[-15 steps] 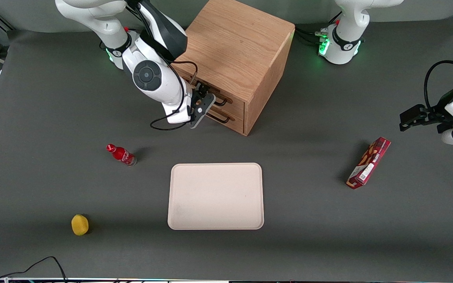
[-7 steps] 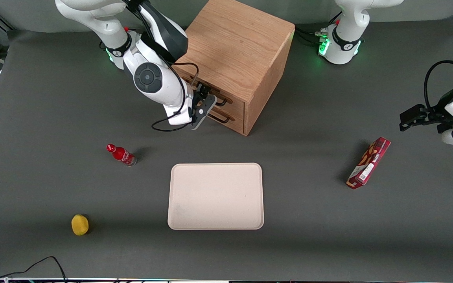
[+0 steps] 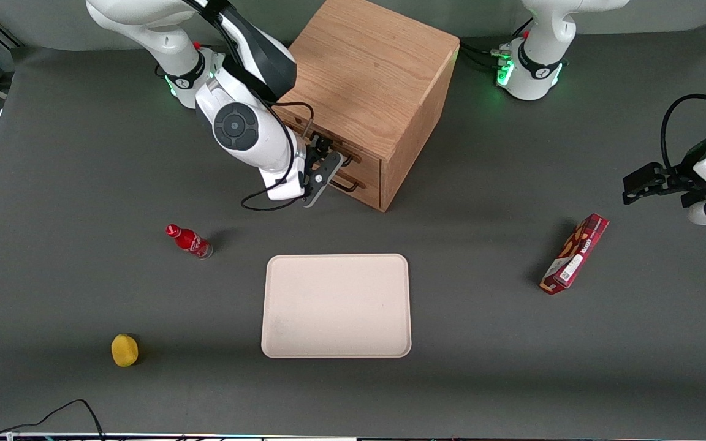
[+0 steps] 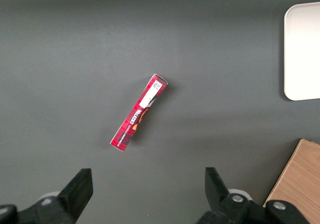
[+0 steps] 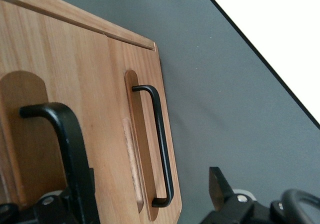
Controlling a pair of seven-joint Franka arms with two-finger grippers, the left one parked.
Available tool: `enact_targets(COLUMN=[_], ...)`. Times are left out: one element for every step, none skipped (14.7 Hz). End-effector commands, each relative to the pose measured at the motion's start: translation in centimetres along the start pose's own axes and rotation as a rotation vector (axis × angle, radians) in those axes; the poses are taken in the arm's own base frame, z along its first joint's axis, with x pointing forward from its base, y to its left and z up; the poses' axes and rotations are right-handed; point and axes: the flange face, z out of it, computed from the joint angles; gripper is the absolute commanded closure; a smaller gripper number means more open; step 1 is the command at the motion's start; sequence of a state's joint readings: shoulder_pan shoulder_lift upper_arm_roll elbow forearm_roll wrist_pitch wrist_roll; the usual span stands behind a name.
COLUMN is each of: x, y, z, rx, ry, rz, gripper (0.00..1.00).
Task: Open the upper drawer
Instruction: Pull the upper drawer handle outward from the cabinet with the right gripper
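Dark grey table [image 3: 512, 380] throughout, with the cube-shaped wooden cabinet [image 3: 371, 73] standing farthest from the front camera, between the two arm bases. Upper drawer [image 3: 368, 164] at the top of the cabinet's front, directly above the lower drawer [image 3: 370, 191], looking shut

From the front: tool [image 3: 327, 156] right in front of the upper drawer, level with its black bar handle [image 3: 348, 158], wrist and cable hiding much of the drawer front. Cannot make out there how the handle sits against the fingers

From the right wrist: fingers [image 5: 217, 184] spread wide, released, clamping nothing. Upper handle [image 5: 65, 134] large and close between them, just beside one finger, well apart from the other. Lower handle [image 5: 160, 144] fully visible in its recess, plus a corner of the pale tray [image 5: 280, 34]

From the left wrist and the front: red box [image 4: 139, 112] lying flat on bare table, toward the parked arm's end

Open table in front of the drawers as far as the tray [image 3: 336, 305]. Red bottle [image 3: 189, 241] and yellow object [image 3: 124, 350] toward the working arm's end, nearer the front camera, well apart from the cabinet
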State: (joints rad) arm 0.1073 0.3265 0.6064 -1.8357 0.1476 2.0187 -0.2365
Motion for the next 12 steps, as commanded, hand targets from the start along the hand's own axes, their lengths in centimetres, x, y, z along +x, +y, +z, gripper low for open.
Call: enact_targets(x=[0.9, 1.0, 1.0, 1.2, 1.3, 1.4, 1.5, 1.5, 1.6, 1.7, 1.7, 1.7], y=[1.8, 2.3, 3.0, 3.4, 4.0, 4.1, 4.4, 5.3, 5.7, 5.9, 6.2, 6.7], z=[-0.5, -0.9, -0.8, -0.9, -0.9, -1.1, -1.3, -1.4, -1.6, -1.5, -1.6, -1.9], rx=[-0.021, -0.036, -0.037, -0.039, -0.041, -0.044, -0.045, -0.045, -0.045, -0.04, -0.04, -0.044], ry=[0.006, 0.009, 0.002, -0.001, -0.003, -0.005, -0.001, 0.004, 0.005, 0.003, 0.003, 0.006], rz=[0.021, 0.018, 0.022, 0.021, 0.023, 0.018, 0.012, 0.023, 0.024, 0.019, 0.023, 0.029], gripper=[0.0, 0.0, 0.0, 0.0, 0.0, 0.0, 0.0, 0.0, 0.0, 0.0, 0.0, 0.0])
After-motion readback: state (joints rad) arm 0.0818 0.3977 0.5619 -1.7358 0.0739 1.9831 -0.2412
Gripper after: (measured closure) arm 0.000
